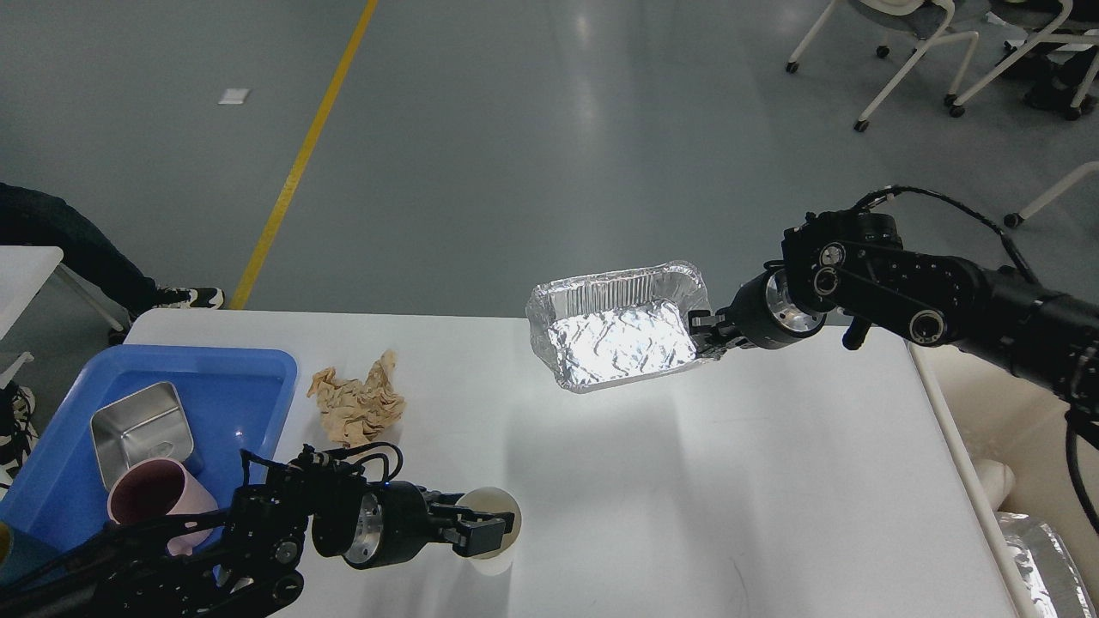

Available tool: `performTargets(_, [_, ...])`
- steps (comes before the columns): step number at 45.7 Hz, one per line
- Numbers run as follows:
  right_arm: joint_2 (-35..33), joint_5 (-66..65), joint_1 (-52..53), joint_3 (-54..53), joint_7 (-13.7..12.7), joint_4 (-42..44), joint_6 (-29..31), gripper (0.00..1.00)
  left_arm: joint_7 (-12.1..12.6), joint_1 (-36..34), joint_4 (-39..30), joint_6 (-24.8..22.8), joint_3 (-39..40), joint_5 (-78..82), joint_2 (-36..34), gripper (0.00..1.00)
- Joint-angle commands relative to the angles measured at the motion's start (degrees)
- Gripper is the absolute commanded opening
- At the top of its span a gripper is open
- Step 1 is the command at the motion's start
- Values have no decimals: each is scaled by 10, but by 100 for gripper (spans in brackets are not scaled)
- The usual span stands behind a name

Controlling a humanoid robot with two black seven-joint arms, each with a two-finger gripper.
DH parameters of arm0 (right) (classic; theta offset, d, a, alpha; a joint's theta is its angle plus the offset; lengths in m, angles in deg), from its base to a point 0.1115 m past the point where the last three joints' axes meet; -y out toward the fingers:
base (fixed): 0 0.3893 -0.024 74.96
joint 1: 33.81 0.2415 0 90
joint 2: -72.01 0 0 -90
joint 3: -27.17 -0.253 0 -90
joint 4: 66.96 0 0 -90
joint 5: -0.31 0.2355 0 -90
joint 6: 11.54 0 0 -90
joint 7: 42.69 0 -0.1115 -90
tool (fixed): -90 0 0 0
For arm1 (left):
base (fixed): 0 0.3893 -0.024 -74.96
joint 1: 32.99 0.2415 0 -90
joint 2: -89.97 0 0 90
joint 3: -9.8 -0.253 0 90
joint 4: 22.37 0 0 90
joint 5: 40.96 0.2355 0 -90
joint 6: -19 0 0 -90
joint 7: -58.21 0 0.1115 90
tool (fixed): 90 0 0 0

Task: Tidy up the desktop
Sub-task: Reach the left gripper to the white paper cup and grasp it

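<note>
The white desktop (687, 481) fills the lower half of the head view. My right gripper (702, 331) is shut on the right rim of a silver foil tray (618, 343) and holds it tilted above the desktop's far edge. My left gripper (488, 529) reaches in from the lower left to a white paper cup (498, 562) near the front edge. Its two fingers are a little apart, across the cup's rim and mouth. The gripper hides part of the cup. A crumpled brown paper (359, 402) lies left of centre.
A blue tray (249, 378) at the left edge holds a steel box (142, 429) and a pink mug (159, 498). A cream bin (1022, 446) stands off the desktop's right edge with foil (1043, 558) in it. Chairs stand at the far right.
</note>
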Motion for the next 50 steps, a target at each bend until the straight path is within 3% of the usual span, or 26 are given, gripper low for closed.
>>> performTargets(1, [-2,0,0,0,0,0,-1,0,0,0,0,0,-10,1,-3,57])
performTargets(6, [-2,0,0,0,0,0,-1,0,5,0,0,-1,-17,4,-4,23])
performTargets(11, [-2,-1,0,0,0,1,-3,0,5,0,0,-12,-16,4,-10,1])
performTargets(20, [0,0,0,0,0,4,-10,0,-10,-1,-18,-20,-9,0,-43,0])
performTargets(28, [3,0,1,0,0,4,-10,0,-49,-11,-95,-78,46,-18,-96,0])
performTargets(34, [6,0,1,0,0,4,-10,0,-52,-19,-150,-164,148,-51,-108,1])
performTargets(41, [6,0,1,0,0,4,-10,0,-52,-62,-164,-244,253,-108,-105,1])
performTargets(50, [6,1,3,0,0,5,-10,0,-50,-168,-155,-279,293,-152,-111,2])
